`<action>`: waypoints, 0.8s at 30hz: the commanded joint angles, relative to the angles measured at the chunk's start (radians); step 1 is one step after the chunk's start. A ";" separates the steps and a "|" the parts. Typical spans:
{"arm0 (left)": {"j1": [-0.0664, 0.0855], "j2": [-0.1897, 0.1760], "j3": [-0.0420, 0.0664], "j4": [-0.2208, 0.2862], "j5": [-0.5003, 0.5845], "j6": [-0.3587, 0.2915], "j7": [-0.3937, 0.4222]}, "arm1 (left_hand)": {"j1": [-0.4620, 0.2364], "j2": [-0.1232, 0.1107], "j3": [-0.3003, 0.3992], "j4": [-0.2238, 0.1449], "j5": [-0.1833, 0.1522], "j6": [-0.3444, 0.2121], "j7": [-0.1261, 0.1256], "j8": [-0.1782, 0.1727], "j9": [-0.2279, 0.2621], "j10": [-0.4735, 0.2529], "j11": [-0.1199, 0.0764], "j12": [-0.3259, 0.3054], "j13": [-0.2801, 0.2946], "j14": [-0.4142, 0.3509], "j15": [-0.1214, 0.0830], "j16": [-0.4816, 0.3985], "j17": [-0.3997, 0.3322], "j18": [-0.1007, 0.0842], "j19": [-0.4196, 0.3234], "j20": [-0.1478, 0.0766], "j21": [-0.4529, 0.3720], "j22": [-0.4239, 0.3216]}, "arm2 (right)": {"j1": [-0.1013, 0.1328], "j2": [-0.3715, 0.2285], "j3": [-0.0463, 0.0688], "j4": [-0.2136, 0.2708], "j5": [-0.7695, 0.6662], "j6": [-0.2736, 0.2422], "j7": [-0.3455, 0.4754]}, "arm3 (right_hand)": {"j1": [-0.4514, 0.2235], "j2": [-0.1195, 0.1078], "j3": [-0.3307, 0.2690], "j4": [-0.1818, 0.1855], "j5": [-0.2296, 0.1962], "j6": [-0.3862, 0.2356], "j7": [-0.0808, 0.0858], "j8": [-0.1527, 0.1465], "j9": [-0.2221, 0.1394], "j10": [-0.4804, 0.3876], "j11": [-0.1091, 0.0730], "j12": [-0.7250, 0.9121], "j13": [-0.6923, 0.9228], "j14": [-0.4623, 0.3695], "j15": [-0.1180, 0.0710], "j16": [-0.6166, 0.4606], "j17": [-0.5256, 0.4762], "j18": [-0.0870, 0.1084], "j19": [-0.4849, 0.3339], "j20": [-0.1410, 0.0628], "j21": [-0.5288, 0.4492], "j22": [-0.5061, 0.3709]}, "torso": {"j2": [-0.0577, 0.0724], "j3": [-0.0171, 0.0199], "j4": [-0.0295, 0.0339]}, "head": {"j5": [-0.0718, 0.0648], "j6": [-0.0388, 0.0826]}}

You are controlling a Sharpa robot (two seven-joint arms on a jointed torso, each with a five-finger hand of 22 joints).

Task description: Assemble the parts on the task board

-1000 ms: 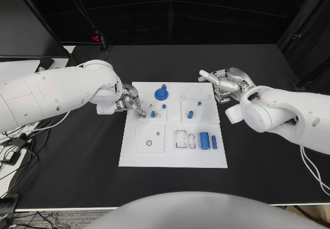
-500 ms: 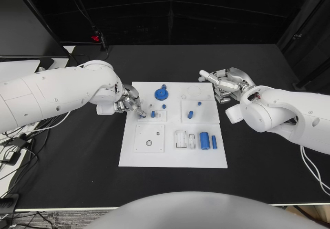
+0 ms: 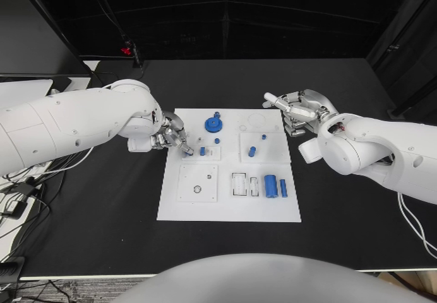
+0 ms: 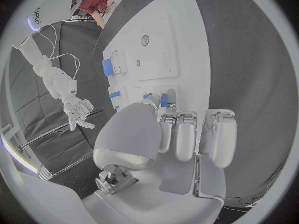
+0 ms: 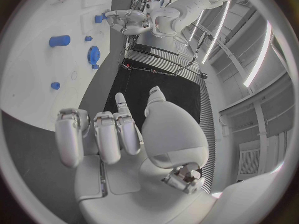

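Nearest, on the white task board (image 3: 228, 208), two blue cylinders (image 3: 270, 185) lying right of centre. Farther, left robot hand (image 3: 173, 139) pinching a small blue part (image 3: 202, 151) over its square fixture, unmoved from a second ago; insertion probably unfinished. Farthest, right robot hand (image 3: 296, 107) curled, holding nothing, beside the board's far right corner.

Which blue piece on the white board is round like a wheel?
The blue gear-like disc near the task board's far edge. It is round and flat with a knob on top; the other blue parts are small pegs or cylinders.
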 commanded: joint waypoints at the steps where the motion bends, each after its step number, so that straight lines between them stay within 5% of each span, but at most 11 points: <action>1: -0.002 0.002 -0.002 -0.003 0.005 0.017 -0.012 | -0.018 0.008 0.004 -0.001 0.004 0.006 0.000 0.000 0.000 0.108 -0.001 -0.006 0.260 0.105 -0.006 0.001 0.263 -0.006 0.106 -0.003 0.003 0.263 | 0.001 0.001 0.001 0.001 -0.001 0.007 0.004 | -0.001 0.007 -0.005 0.000 0.006 -0.007 -0.002 0.007 -0.001 0.108 -0.004 0.002 0.263 0.108 -0.002 0.002 0.263 0.004 0.037 -0.003 -0.003 0.229 | 0.000 -0.0003 -0.0009 | 0.000 0.000; 24: -0.003 0.006 -0.002 -0.008 0.005 0.059 -0.037 | -0.119 -0.018 -0.043 -0.002 0.001 0.003 -0.001 -0.005 0.000 0.108 -0.001 -0.006 0.260 0.105 -0.006 0.001 0.263 -0.006 0.106 -0.004 0.003 0.263 | 0.001 0.001 0.001 0.002 -0.001 0.006 0.005 | 0.000 0.008 -0.006 0.000 0.006 -0.007 -0.002 0.008 -0.001 0.108 -0.003 0.002 0.263 0.108 -0.002 0.002 0.263 0.004 0.037 -0.003 -0.004 0.229 | 0.000 -0.0003 -0.0002 | -0.002 0.000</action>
